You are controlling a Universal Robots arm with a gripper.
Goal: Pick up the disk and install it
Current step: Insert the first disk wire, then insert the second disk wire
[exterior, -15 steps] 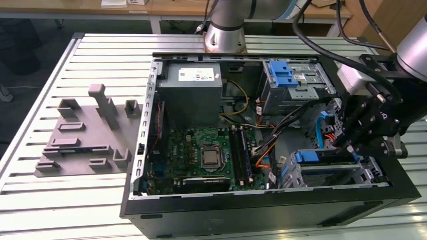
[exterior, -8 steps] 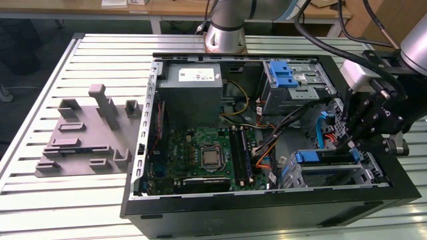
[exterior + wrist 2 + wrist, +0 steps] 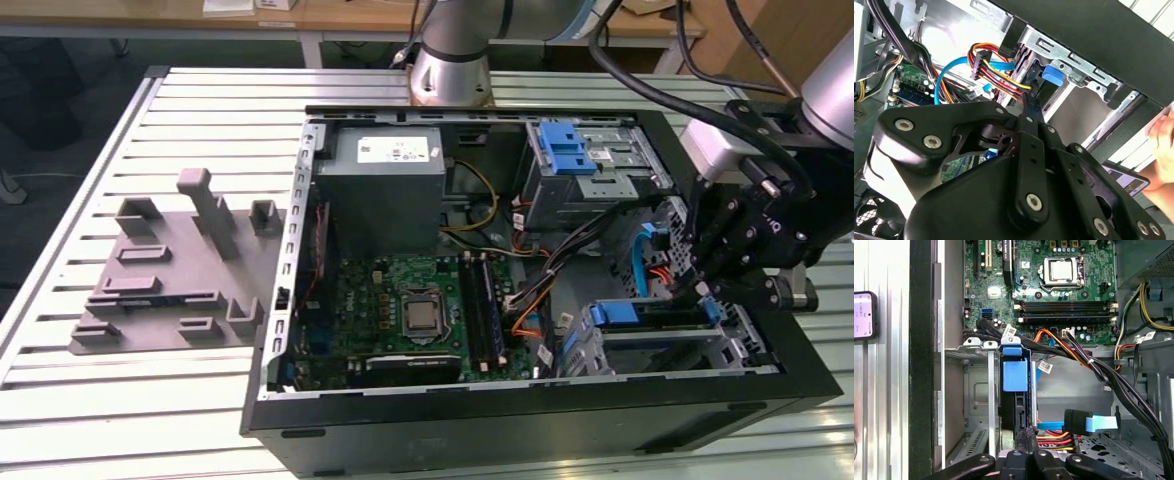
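The disk (image 3: 1015,374) stands on edge in a slot of the lower drive cage (image 3: 979,390), its blue bracket tab facing the motherboard. In the exterior view the disk (image 3: 654,313) sits in that cage at the case's front corner on the exterior view's right. My gripper (image 3: 701,290) hangs right over its far end. In both wrist views the gripper (image 3: 1027,432) (image 3: 1026,102) has its thin fingers pressed together with nothing between them, the tips at the disk's rear edge. Whether they touch it I cannot tell.
The open computer case (image 3: 534,410) lies on a slatted table. Inside are a grey power-supply box (image 3: 387,185), an upper cage with a blue latch (image 3: 567,150), the motherboard (image 3: 414,315) and cable bundles (image 3: 1089,362). A grey fixture (image 3: 174,270) lies outside. A hand (image 3: 1161,145) holds a phone (image 3: 864,315).
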